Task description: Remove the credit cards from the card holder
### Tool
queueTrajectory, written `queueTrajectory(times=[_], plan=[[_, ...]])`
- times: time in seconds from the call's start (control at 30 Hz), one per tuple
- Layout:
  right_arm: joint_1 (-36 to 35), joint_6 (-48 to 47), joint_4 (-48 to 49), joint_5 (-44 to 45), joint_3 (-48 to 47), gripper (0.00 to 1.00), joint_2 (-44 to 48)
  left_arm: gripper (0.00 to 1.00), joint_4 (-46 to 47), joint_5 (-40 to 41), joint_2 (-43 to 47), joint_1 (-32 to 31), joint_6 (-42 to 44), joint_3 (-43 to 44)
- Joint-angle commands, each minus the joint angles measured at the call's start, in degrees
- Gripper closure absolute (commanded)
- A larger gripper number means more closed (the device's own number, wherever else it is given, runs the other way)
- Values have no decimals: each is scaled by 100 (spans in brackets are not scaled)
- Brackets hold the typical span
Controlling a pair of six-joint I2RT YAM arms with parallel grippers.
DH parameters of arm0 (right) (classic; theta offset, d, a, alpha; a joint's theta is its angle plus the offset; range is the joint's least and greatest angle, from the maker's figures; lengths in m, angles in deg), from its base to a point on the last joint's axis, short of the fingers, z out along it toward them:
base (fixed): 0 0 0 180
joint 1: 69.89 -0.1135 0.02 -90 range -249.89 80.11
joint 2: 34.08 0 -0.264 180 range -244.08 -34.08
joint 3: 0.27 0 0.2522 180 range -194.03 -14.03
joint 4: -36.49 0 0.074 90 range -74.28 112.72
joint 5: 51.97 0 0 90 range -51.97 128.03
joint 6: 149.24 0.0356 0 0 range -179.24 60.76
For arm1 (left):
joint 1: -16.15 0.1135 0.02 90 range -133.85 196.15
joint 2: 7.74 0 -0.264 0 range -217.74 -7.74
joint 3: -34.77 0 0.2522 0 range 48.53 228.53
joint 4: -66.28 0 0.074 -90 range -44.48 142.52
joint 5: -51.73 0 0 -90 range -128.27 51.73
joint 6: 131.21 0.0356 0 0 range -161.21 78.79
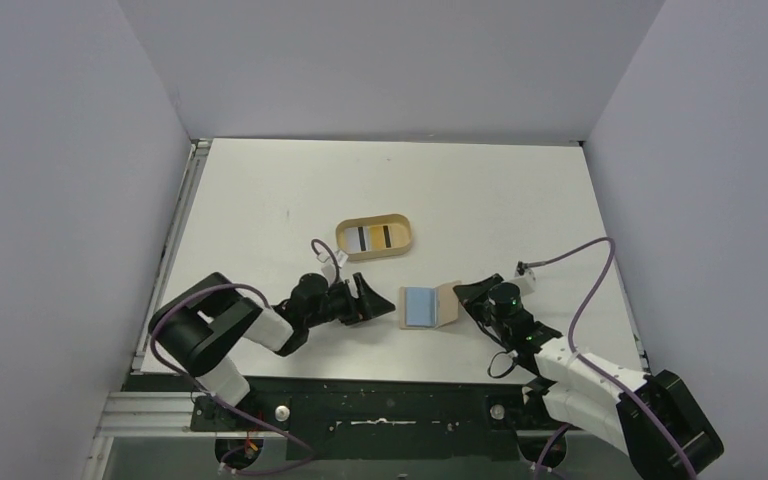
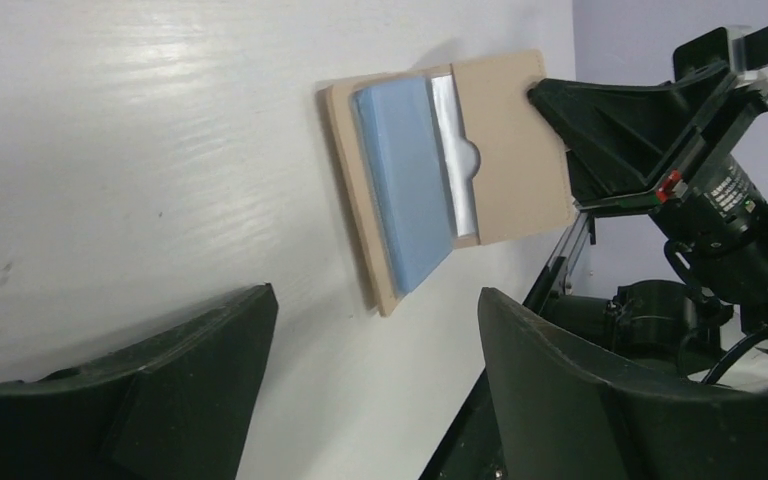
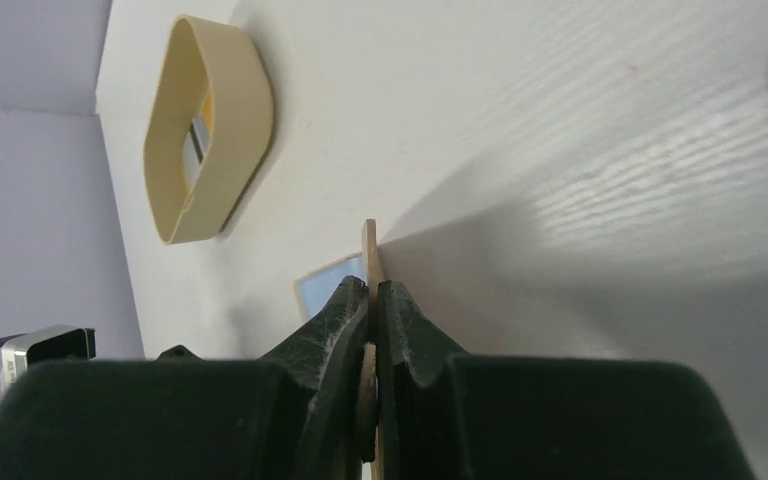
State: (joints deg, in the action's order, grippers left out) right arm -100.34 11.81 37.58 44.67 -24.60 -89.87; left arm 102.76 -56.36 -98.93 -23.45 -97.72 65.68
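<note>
The tan card holder (image 1: 446, 305) lies open on the table between the two arms. A pale blue credit card (image 1: 419, 306) sticks out of its pocket toward the left, with a whitish card (image 2: 454, 140) under it in the same pocket. My right gripper (image 1: 472, 292) is shut on the holder's right flap, whose thin tan edge (image 3: 369, 240) is pinched between the fingers. My left gripper (image 1: 372, 300) is open just left of the holder. Its fingertips stand apart around bare table, short of the blue card (image 2: 405, 185) and the holder's near corner (image 2: 388, 300).
An oval tan tray (image 1: 374, 238) with a raised rim sits behind the holder and holds striped cards. It also shows in the right wrist view as the tray (image 3: 210, 130). Purple cables loop beside both arms. Grey walls enclose the table.
</note>
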Motion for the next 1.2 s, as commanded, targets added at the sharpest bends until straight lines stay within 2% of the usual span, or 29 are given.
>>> queueTrajectory(times=[0.0, 0.07, 0.17, 0.37, 0.5, 0.77, 0.9, 1.0, 1.07, 1.17], plan=[[-30, 220, 491, 342, 293, 100, -22, 31, 1701, 297, -1156, -243, -903, 14], [-22, 190, 863, 176, 333, 100, -188, 36, 2714, 236, -1888, -284, -1381, 79], [-16, 97, 1279, -12, 298, 100, -524, 40, 2989, 150, -2497, -412, -1732, 316], [-29, 61, 1671, -126, 312, 100, -765, 45, 2969, 331, -2281, -496, -1759, 209], [-21, 27, 1783, -173, 343, 100, -789, 61, 3009, 418, -2164, -464, -1793, -18], [-15, -49, 2005, -303, 353, 100, -917, 71, 3001, 473, -2034, -395, -1705, -79], [-20, -72, 2103, -371, 328, 100, -1009, 86, 3001, 436, -2065, -409, -1693, 40], [-22, -90, 2153, -421, 325, 100, -1062, 91, 3001, 455, -1976, -404, -1639, 51], [-21, -91, 2179, -435, 325, 100, -1094, 98, 3001, 439, -1926, -404, -1596, 60], [-22, -104, 2208, -464, 326, 100, -1163, 100, 3001, 438, -1808, -402, -1570, 16]])
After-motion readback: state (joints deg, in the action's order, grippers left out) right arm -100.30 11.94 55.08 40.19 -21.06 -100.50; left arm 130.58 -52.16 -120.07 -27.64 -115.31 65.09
